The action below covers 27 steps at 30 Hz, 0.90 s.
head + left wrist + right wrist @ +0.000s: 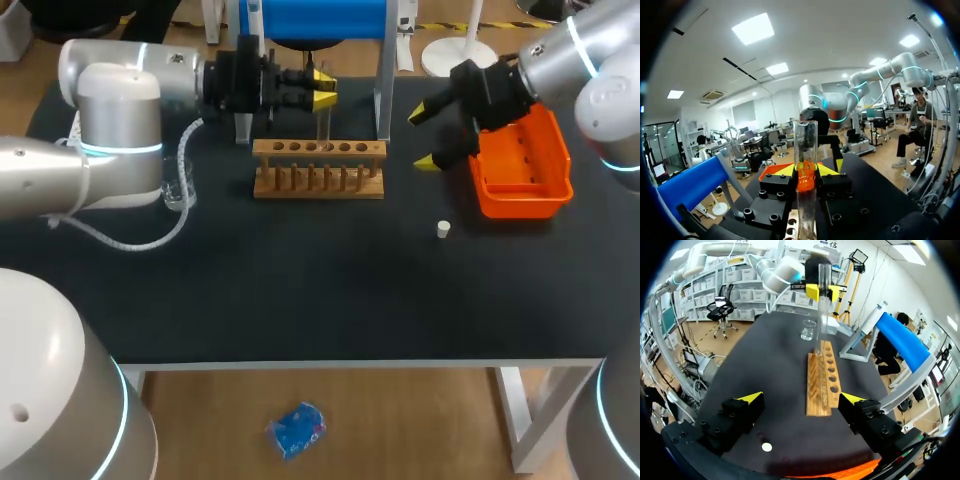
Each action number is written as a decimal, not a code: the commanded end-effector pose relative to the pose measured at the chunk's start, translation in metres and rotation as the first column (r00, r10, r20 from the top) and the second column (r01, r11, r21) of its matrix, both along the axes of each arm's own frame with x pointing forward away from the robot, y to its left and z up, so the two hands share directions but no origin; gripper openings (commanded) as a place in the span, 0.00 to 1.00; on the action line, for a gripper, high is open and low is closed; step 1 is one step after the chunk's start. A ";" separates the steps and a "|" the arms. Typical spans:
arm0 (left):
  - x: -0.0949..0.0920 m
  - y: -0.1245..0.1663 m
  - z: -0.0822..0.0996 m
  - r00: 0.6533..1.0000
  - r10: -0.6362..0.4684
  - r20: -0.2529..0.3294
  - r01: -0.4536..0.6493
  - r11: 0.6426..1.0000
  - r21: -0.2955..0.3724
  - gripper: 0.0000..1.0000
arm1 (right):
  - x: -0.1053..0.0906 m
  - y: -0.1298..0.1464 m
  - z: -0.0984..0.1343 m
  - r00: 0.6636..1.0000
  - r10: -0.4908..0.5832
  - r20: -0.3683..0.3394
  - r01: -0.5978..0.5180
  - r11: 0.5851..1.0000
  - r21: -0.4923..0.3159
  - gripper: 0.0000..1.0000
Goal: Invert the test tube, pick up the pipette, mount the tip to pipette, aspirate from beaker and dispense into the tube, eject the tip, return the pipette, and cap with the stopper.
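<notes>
The test tube (322, 122) is standing upright in the air, pinched from two sides by the left tool (322, 92), whose yellow fingertips (785, 170) are pressing against the glass. In the left wrist view the tube (806, 145) is rising between the fingers and reaching past them. Its lower end is hanging over the back row of holes in the wooden rack (318, 170); whether it is touching the rack cannot be told.

In the head view, the rack is sitting at 12 o'clock from the middle of the counter (300, 290). The beaker (177, 185) is standing at 9 o'clock from the rack, close by the left arm. The white stopper (444, 229) is lying alone at 4 o'clock from the rack, well apart from it.

The right tool (425, 137) is hovering at 2 o'clock from the rack with its fingers spread wide and gripping nothing; from its own wrist view (801, 398) the rack (822, 385) and the tube (824, 295) are lying ahead of it. The orange bin (520, 165) is sitting just beside it, at 3 o'clock.
</notes>
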State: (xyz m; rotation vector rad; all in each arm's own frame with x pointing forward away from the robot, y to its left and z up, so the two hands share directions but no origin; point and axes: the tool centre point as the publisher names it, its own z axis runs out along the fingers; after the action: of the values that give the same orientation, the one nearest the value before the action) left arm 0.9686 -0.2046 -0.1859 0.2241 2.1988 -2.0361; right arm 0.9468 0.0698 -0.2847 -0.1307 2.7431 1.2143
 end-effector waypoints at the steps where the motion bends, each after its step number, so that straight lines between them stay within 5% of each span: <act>1: 0.007 -0.002 -0.001 1.000 -0.017 -0.007 0.017 1.000 0.003 0.00 | 0.010 0.010 -0.017 1.000 0.009 -0.004 -0.009 1.000 0.005 1.00; 9: 0.012 -0.001 -0.002 1.000 -0.017 -0.010 0.017 1.000 -0.001 0.00 | 0.017 0.021 -0.039 0.999 0.030 -0.014 -0.030 0.999 -0.015 1.00; 27: 0.028 -0.006 -0.013 0.999 -0.031 -0.030 0.031 0.999 -0.007 0.00 | 0.024 0.021 -0.041 0.999 -0.020 0.026 0.020 1.000 -0.001 1.00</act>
State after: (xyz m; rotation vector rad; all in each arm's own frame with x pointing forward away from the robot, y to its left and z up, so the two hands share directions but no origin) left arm 0.9909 -0.2099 -0.1953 0.2210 2.2254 -2.0628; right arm 0.9708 0.0912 -0.3260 -0.1154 2.7163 1.1972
